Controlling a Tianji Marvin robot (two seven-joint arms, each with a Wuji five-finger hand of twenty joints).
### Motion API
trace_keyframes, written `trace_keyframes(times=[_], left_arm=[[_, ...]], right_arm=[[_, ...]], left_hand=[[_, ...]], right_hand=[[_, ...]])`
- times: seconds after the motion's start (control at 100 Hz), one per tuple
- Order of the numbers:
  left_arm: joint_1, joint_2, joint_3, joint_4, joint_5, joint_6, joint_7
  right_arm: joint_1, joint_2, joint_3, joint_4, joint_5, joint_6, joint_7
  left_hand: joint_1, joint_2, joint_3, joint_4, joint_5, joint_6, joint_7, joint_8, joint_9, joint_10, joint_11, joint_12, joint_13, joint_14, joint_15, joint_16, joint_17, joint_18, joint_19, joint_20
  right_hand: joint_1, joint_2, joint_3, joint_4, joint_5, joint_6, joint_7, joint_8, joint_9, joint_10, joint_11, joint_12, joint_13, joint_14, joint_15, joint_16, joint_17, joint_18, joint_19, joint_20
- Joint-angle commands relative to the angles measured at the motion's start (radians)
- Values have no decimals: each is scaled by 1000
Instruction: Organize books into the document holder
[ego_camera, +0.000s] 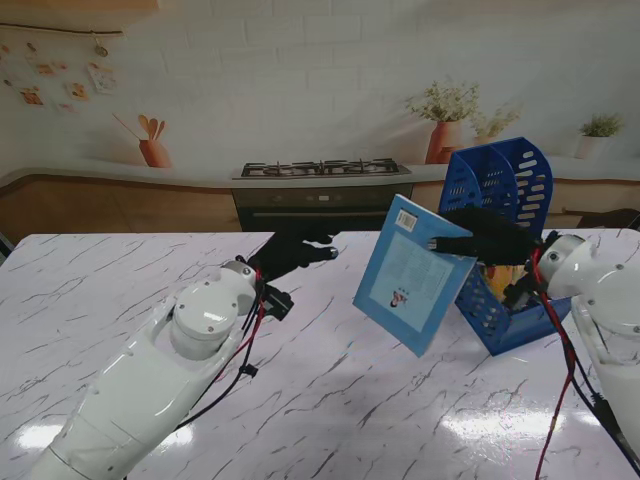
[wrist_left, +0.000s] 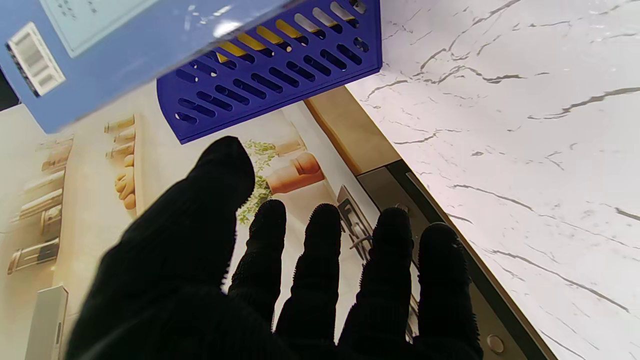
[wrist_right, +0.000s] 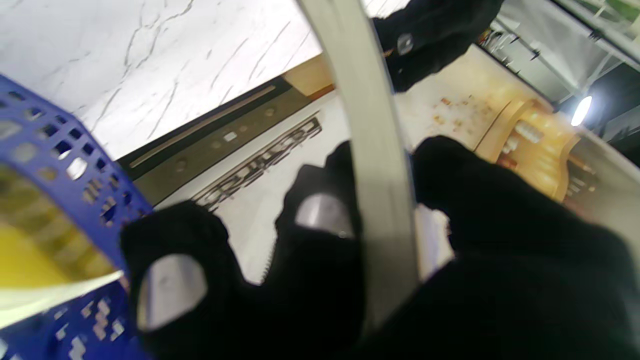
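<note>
Desk: your white marble-patterned desk runs under both arms, with glare patches on the edge nearest you.
Left arm: your white left arm rises from the near left corner and reaches toward the desk's middle.
Left hand: your black-gloved left hand hangs over the desk with its fingers spread and straight, holding nothing, well apart from the book.
Right hand: your right hand is clamped on the book's upper right corner; the right wrist view shows the thumb on one side of the page edge and the fingers on the other.
Book: the light blue book is off the desk, tilted, its cover facing you, just left of the holder's open side.
Holder: the blue slotted document holder sits on the right side of the desk, upright, with something yellow already inside.
Background: a stove stands beyond the desk's far edge.
</note>
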Motion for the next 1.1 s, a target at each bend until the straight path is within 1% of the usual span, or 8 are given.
trace_keyframes(times=[0.0, 0.1, 0.24, 0.28, 0.35, 0.59, 0.75, 1.09], left_arm=[[16, 8, -6, 6, 7, -11, -18], [32, 16, -15, -5, 24, 1, -32], [47, 23, -24, -14, 49, 8, -40], [49, 24, -27, -14, 50, 9, -42], [53, 26, -31, -14, 51, 11, -47], [62, 29, -36, -3, 53, 15, -57], [70, 30, -41, -5, 49, 27, -61], [85, 35, -55, -16, 55, 42, -71]], right_arm=[[-19, 7, 25, -19, -15, 4, -14], [-48, 9, 75, -51, -49, 22, -15], [-90, 8, 141, -100, -84, 65, -23], [-103, 9, 160, -113, -92, 78, -22], [-124, 10, 194, -130, -106, 87, -21], [-190, 18, 297, -170, -157, 115, 6], [-222, 21, 346, -184, -188, 134, 16], [-246, 26, 415, -203, -248, 149, 32]], left_hand=[[-23, 29, -19, 28, 6, -17, -5, -2, -26, -10, -12, -17, -21, -23, -28, -15, -19, -13, -32, -14], [-14, 33, -27, 30, 10, -12, -6, 4, -6, -4, 13, 2, -1, -17, 7, 10, -11, -20, 10, 16], [-11, 35, -28, 30, 15, -17, 1, 9, 4, -13, 24, 12, 3, -15, 13, 16, -12, -19, 12, 22], [-10, 35, -28, 30, 15, -17, 2, 10, 4, -14, 24, 13, 2, -16, 13, 17, -12, -19, 11, 22], [-9, 34, -28, 31, 16, -17, 4, 11, 5, -15, 24, 14, 1, -16, 12, 17, -14, -20, 8, 23], [-3, 33, -23, 31, 20, -18, 19, 21, 14, -20, 33, 23, 7, -13, 17, 21, -12, -23, 7, 27], [1, 32, -21, 31, 23, -12, 24, 24, 17, -16, 35, 25, 12, -12, 22, 25, -13, -24, 8, 30], [1, 31, -19, 29, 26, -13, 29, 27, 13, -18, 33, 25, 9, -14, 23, 26, -16, -25, 7, 35]], right_hand=[[142, 171, 132, 126, 73, -391, 252, 68, 29, -66, 85, 25, 30, -158, 59, 19, 53, -567, 267, 16], [140, 173, 131, 127, 71, -395, 250, 66, 27, -69, 85, 26, 30, -160, 60, 20, 53, -567, 267, 17], [136, 174, 128, 132, 68, -398, 247, 65, 26, -71, 86, 30, 30, -158, 70, 24, 57, -575, 282, 33], [136, 174, 126, 134, 68, -399, 246, 65, 27, -71, 86, 31, 30, -154, 75, 26, 59, -580, 282, 54], [134, 173, 126, 137, 68, -398, 245, 65, 27, -71, 85, 32, 29, -153, 81, 28, 61, -583, 282, 74], [133, 173, 126, 138, 67, -397, 242, 65, 27, -71, 85, 33, 30, -153, 88, 31, 65, -580, 282, 94], [132, 174, 124, 139, 67, -398, 240, 65, 26, -71, 85, 34, 29, -153, 91, 32, 68, -575, 282, 119], [130, 177, 120, 137, 63, -399, 235, 66, 21, -73, 84, 36, 29, -151, 92, 32, 69, -573, 282, 130]])
